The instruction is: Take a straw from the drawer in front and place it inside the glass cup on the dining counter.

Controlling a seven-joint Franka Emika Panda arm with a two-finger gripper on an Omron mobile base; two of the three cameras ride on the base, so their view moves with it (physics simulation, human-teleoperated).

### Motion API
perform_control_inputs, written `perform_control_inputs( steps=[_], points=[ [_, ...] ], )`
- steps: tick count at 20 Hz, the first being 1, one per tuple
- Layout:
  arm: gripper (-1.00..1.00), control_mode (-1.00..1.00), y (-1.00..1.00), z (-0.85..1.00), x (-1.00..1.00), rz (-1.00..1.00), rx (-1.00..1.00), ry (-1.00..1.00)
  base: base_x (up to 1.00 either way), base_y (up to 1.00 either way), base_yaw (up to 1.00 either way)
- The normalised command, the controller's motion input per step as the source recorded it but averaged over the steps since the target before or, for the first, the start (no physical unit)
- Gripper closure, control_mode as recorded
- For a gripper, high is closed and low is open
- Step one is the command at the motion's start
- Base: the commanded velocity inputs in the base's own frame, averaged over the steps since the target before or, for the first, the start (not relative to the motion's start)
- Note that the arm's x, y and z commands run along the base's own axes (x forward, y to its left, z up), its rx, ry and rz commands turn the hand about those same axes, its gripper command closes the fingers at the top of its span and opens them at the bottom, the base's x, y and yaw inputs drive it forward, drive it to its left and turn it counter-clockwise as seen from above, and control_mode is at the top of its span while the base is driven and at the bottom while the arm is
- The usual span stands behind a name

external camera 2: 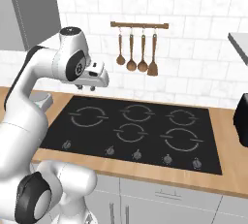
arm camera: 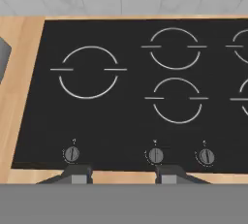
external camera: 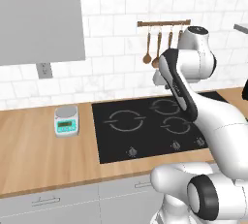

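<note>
My gripper (arm camera: 123, 173) hangs above the front edge of the black cooktop (arm camera: 131, 97) and points down at it. Its two fingertips (arm camera: 77, 172) stand apart with nothing between them, so it is open. From the right base the same gripper (external camera 2: 87, 87) shows under the white hand, well above the burners. Below the wood worktop run light grey drawer fronts with slim bar handles (external camera: 46, 201), all shut. The straw is hidden. The glass cup and the dining counter are out of view.
A small teal kitchen scale (external camera: 66, 120) stands on the worktop left of the cooktop. Wooden utensils hang from a rail (external camera 2: 139, 25) on the tiled wall. A black appliance (external camera 2: 241, 116) stands at the right edge. A grey wall cabinet (external camera: 38, 19) hangs upper left.
</note>
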Motion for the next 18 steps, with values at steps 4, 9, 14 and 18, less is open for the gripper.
perform_control_inputs(
  steps=[4, 9, 14, 18],
  points=[
    [-1.0, 1.0, 0.0, 0.0, 0.0, 0.0, 0.0, 0.0, -0.49, 0.0, 0.0],
    [-1.0, 1.0, 0.0, 0.0, 0.0, 0.0, 0.0, 0.0, -0.97, -0.17, 0.0],
    [-1.0, 1.0, 0.0, 0.0, 0.0, 0.0, 0.0, 0.0, -0.13, -0.67, 0.34],
    [-1.0, 1.0, 0.0, 0.0, 0.0, 0.0, 0.0, 0.0, 0.1, -0.64, 0.67]
  ],
)
